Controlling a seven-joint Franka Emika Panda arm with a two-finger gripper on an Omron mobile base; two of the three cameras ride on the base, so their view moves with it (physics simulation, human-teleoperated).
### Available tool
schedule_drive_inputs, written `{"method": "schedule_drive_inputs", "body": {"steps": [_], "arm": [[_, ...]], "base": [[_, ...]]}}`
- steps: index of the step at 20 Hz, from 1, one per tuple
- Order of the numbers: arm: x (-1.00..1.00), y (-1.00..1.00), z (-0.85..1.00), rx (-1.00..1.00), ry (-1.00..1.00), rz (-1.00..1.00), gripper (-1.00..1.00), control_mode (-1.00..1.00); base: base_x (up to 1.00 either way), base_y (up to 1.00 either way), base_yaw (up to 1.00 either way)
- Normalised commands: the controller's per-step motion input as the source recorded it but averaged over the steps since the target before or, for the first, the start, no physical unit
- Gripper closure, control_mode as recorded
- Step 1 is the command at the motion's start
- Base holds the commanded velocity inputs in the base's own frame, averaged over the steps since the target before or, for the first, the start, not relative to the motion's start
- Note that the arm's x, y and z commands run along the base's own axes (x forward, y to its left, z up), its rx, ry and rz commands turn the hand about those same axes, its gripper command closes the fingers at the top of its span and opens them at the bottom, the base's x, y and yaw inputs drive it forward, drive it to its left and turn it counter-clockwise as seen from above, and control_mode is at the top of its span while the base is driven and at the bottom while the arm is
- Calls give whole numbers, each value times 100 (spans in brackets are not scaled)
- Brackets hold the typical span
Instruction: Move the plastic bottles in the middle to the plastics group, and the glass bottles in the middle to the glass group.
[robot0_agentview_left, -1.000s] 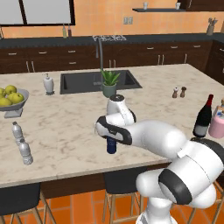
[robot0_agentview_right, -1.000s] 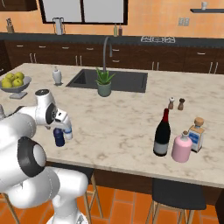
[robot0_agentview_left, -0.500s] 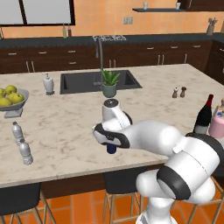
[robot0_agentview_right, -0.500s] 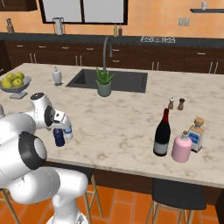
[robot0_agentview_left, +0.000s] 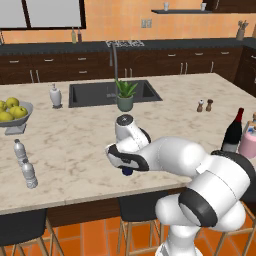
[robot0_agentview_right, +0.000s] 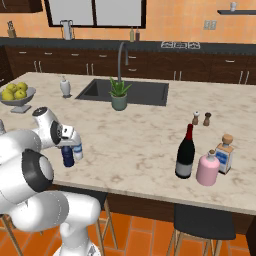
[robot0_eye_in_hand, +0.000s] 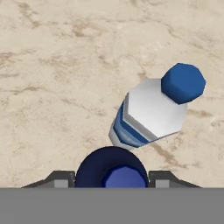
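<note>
Dark blue plastic sits right under the gripper (robot0_eye_in_hand: 112, 180): the hand view looks straight down on the opaque blue bottle (robot0_eye_in_hand: 112, 171), with one dark finger (robot0_eye_in_hand: 61, 179) showing on each side of its round top, spread wide enough to take the bottle between them, though whether they press on it I cannot tell. Just beside it stands the clear bottle (robot0_eye_in_hand: 146, 111) with a blue cap and pale label, upright on the marble counter (robot0_eye_in_hand: 52, 65). In the right base view the two bottles stand together near the counter's front edge, the blue bottle (robot0_agentview_right: 67, 156) nearer the edge and the clear bottle (robot0_agentview_right: 77, 150) touching or nearly touching it, with the gripper (robot0_agentview_right: 66, 141) low over them. In the left base view the arm hides most of the blue bottle (robot0_agentview_left: 128, 171). Two greyish water bottles (robot0_agentview_left: 24, 164) stand close together at the left end, near a fruit bowl (robot0_agentview_left: 12, 116). A wine bottle (robot0_agentview_right: 185, 152) stands just beside a pink container (robot0_agentview_right: 208, 169) at the right end.
</note>
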Motion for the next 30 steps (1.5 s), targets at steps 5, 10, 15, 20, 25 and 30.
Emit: {"method": "schedule_drive_inputs", "body": {"steps": [5,10,15,20,25,30], "arm": [[-29,5,7,5,0,13,100,-100],[-47,59,29,14,-2,14,100,-100],[-32,100,9,0,-1,7,100,-100],[-8,100,14,0,0,2,100,-100],[21,98,9,0,-3,0,100,-100],[40,84,4,1,-3,0,100,-100]], "base": [[0,0,0],[0,0,0],[0,0,0],[0,0,0],[0,0,0],[0,0,0]]}}
